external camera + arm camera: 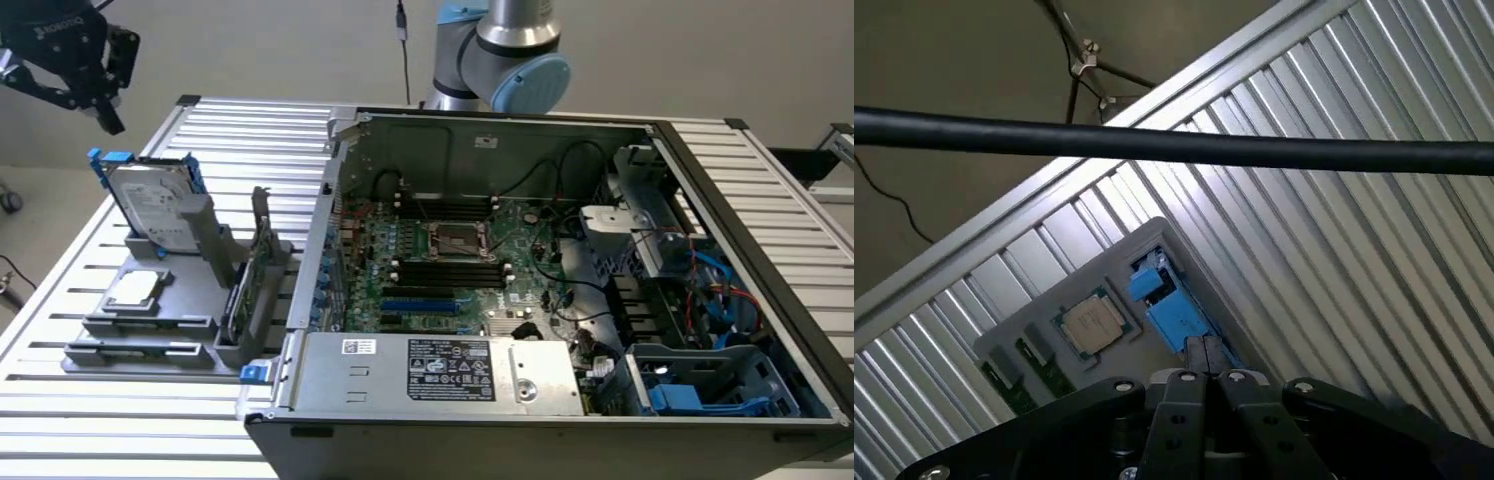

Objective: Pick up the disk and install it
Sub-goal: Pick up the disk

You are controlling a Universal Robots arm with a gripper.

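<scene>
Hovering with jaws pressed together, your gripper [91, 112] is above the disk [154, 205], upright in its grey holder [150, 325]; open wide and centre over the blue rails [102, 168].

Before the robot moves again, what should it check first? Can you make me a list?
1. The hand is empty: ok, it holds nothing.
2. The hand is open for grabbing: not ok, its fingers are shut together.
3. The disk is ready: ok, it stands upright in the grey stand.
4. The hand is clear of the disk: ok, it hangs above it, not touching.
5. The computer case is open: ok, its side is off.
6. A free slot in the blue bay: cannot tell.
</scene>
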